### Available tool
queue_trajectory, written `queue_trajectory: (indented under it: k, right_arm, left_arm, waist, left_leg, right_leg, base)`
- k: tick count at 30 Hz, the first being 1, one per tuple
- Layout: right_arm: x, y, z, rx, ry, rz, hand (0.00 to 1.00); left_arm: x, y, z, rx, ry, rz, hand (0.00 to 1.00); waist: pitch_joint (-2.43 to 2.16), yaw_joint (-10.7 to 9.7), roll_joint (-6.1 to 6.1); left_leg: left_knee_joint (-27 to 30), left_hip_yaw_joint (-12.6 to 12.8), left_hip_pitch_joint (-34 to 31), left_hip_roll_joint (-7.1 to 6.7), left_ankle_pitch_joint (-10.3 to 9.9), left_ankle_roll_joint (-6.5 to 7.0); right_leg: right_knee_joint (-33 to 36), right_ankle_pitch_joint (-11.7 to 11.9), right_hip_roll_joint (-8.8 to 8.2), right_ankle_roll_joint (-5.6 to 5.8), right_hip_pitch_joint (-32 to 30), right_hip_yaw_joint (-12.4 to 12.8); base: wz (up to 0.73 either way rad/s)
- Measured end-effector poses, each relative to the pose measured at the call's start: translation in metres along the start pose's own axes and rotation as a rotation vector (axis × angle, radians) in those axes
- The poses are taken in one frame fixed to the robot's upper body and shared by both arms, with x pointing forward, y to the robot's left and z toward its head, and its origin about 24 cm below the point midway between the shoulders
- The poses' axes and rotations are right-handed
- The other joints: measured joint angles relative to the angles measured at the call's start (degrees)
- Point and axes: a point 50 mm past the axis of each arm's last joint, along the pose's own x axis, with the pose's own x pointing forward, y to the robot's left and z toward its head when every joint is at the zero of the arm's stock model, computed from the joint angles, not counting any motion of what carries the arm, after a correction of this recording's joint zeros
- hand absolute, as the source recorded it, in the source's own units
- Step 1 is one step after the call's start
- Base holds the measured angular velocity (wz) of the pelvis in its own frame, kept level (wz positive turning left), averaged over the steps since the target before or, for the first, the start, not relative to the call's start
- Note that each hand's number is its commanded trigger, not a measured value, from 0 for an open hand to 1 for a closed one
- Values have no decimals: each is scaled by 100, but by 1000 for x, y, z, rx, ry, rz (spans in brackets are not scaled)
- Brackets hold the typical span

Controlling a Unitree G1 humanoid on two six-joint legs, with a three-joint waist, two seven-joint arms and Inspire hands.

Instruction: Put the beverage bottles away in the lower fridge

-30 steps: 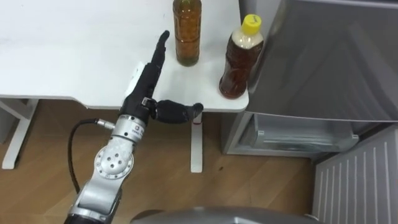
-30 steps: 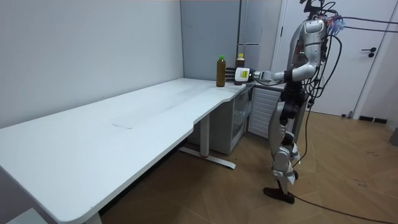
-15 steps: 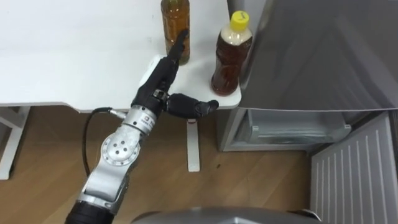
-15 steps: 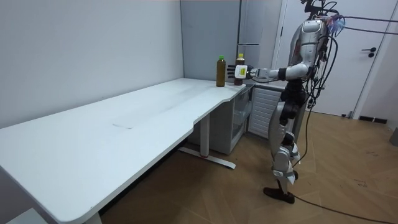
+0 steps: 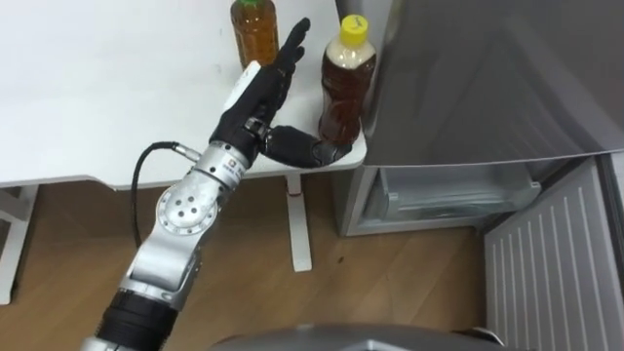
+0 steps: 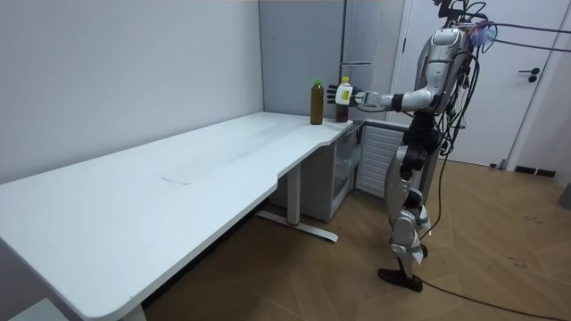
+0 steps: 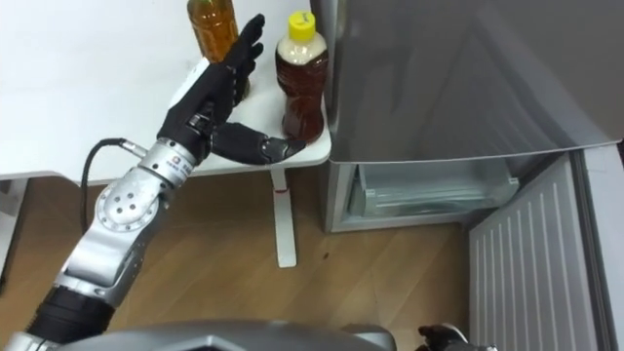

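My left hand (image 5: pixel 257 97) reaches up from the lower left of the frame to the top centre. Its fingers (image 5: pixel 289 49) are straight and together, and the thumb (image 5: pixel 297 148) is spread wide below them. It holds nothing. The fingers stand just left of the yellow-capped bottle (image 5: pixel 343 93), and the thumb points at its base. I cannot tell whether either touches it.

That bottle stands upright on the right corner of the table (image 5: pixel 88 88), close against the fridge (image 5: pixel 487 88). The other bottle (image 5: pixel 253 34) stands upright at the top edge of the frame, just left of my fingers and partly behind my hand.

On the right of the frame, below the grey upper front, the lower fridge is open. Its drawer (image 5: pixel 448 190) shows at centre right, and its door (image 5: pixel 561 263) is swung out to the lower right.

In the room view I stand on the wooden floor at the table's far end beside the fridge, left arm stretched level toward both bottles.
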Motion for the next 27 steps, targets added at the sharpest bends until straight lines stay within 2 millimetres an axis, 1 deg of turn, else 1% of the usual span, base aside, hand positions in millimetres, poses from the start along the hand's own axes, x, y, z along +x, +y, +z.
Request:
queue_trajectory:
  k: [1, 5, 6, 10, 13, 14, 17, 20, 21, 22, 27]
  right_arm:
    - [0, 1, -1, 0, 3, 4, 0]
    - [0, 5, -7, 1, 18, 30, 0]
    - [0, 8, -10, 3, 25, 42, 0]
    - [-1, 19, -19, 12, 58, 91, 0]
    - [-1, 22, -25, 17, 84, 109, 0]
    - [-1, 23, -25, 17, 88, 111, 0]
    - [-2, 25, -28, 18, 98, 117, 0]
    - [-2, 26, -29, 15, 114, 119, 0]
    - [-2, 26, -29, 13, 118, 119, 0]
    - [-2, 26, -30, 9, 122, 120, 0]
    - [-2, 26, -29, -15, 134, 140, 0]
  left_arm:
    - [2, 1, 2, -3, -9, 3, 0]
    - [4, 5, 5, -28, -24, 15, 0]
    - [3, 6, 5, -38, -25, 20, 0]
    - [2, 11, 5, -70, -30, 41, 0]
    - [2, 11, 5, -82, -31, 42, 0]
    - [2, 11, 5, -85, -29, 42, 0]
    - [2, 10, -4, -134, 1, 48, 0]
    - [-1, 11, -22, -183, 88, 60, 0]
    - [-2, 11, -25, -188, 102, 61, 0]
    - [-2, 11, -28, -195, 126, 62, 0]
    - [-3, 11, -30, -225, 135, 66, 0]
  waist:
    - [7, -2, 12]
    - [7, -37, 30]
    - [28, -36, 10]
    - [20, -35, 29]
    - [4, -23, 47]
    - [6, -19, 49]
    - [5, -36, 40]
    - [3, -84, 44]
    - [3, -97, 44]
    - [-9, -100, 62]
    - [-30, -165, 98]
  left_leg:
    - [0, 12, 8, 5, 0, 0]
    - [-6, 63, 55, 14, 0, 0]
    - [-23, 89, 87, 22, 0, 0]
    - [-88, 149, 94, 72, -4, -4]
    - [-90, 204, 75, 96, -3, -7]
    - [-89, 221, 75, 101, -3, -8]
    - [-77, 241, 86, 101, -3, -8]
    - [-83, 245, 76, 102, -4, -9]
    - [-85, 248, 77, 103, -4, -9]
    - [-82, 262, 78, 107, -4, -9]
    - [-70, 345, 61, 125, -4, -9]
  right_leg:
    - [16, 0, 4, 0, -5, 18]
    - [32, 0, 8, -1, -2, 69]
    - [33, 1, 15, -3, -2, 96]
    - [42, 19, 66, -31, -14, 159]
    - [105, 22, 83, -39, -100, 202]
    - [126, 22, 86, -39, -114, 216]
    - [125, 23, 85, -40, -99, 242]
    - [124, 27, 89, -45, -103, 253]
    - [124, 28, 91, -46, -105, 260]
    - [127, 30, 94, -50, -114, 275]
    - [137, 55, 105, -60, -173, 345]
  base:
    - [-8]
    - [-7]
    - [-11]
    - [-9]
    - [-8]
    - [-12]
    - [-5]
    - [0]
    - [0]
    - [-5]
    - [-10]
